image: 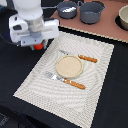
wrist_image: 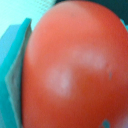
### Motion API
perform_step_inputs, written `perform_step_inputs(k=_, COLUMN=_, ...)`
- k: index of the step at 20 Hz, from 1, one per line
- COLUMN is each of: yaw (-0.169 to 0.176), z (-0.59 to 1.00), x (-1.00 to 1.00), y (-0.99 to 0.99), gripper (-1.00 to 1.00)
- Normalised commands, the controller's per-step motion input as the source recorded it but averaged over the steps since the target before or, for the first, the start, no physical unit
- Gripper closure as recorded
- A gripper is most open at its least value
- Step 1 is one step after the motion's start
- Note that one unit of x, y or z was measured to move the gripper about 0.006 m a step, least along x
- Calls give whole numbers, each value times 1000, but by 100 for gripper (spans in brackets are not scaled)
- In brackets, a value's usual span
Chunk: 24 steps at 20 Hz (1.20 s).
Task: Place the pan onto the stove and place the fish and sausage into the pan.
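Note:
My gripper (image: 37, 44) hangs over the black cloth short of the stove board, at the exterior view's upper left, and is shut on the red-orange sausage (image: 38, 47). In the wrist view the sausage (wrist_image: 75, 65) fills the picture, with a teal finger pad (wrist_image: 12, 75) pressed against its side. The small dark pan (image: 66, 8) sits on the tan stove (image: 107, 25) at the back, to the exterior view's right of the gripper. The fish is in the small pan.
A larger grey pot (image: 92, 11) stands on the stove beside the pan. A pale woven placemat (image: 37, 82) carries a beige plate (image: 68, 66), a knife (image: 88, 59) and a fork (image: 70, 82). Another round vessel (image: 123, 19) shows at the right edge.

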Motion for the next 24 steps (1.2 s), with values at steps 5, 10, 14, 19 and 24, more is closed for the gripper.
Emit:
perform_step_inputs(k=5, yaw=0, z=706, x=206, y=1000, gripper=100)
perform_step_inputs(k=10, yaw=0, z=326, x=23, y=994, gripper=100)
perform_step_inputs(k=14, yaw=0, z=187, x=49, y=988, gripper=100)
perform_step_inputs(k=19, yaw=0, z=170, x=147, y=985, gripper=100)
perform_step_inputs(k=24, yaw=0, z=215, x=323, y=951, gripper=100)
